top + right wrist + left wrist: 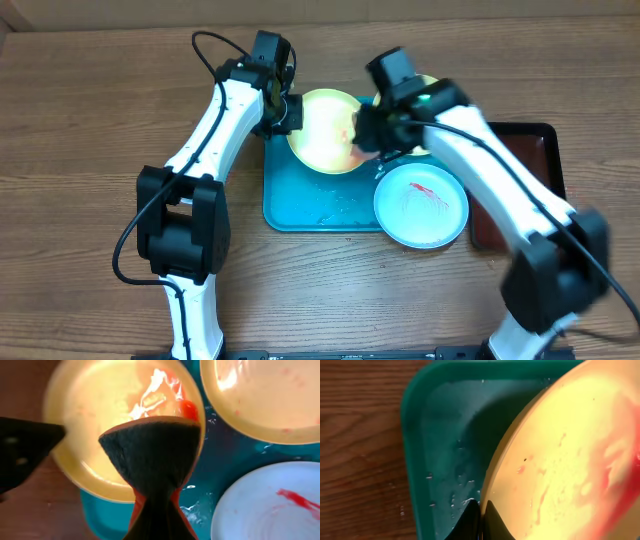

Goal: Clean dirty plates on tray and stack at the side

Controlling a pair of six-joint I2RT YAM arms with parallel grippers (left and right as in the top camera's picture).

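Observation:
My left gripper (290, 112) is shut on the left rim of a cream plate (325, 130), which it holds tilted above the turquoise tray (300, 205). In the left wrist view its dark fingertips (481, 520) pinch that plate's edge (560, 460), which carries red smears. My right gripper (368, 140) is shut on an orange sponge with a dark scouring face (152, 455), pressed against the same plate (100, 405) near a red sauce patch. A second cream plate (265, 395) lies at the tray's back right. A white plate (421, 203) with a red smear sits front right.
A smaller dark red-brown tray (530, 160) with a black rim lies to the right, partly under the right arm. Water drops and suds lie on the turquoise tray's bare floor (445, 460). Wooden table (90, 120) surrounds the trays.

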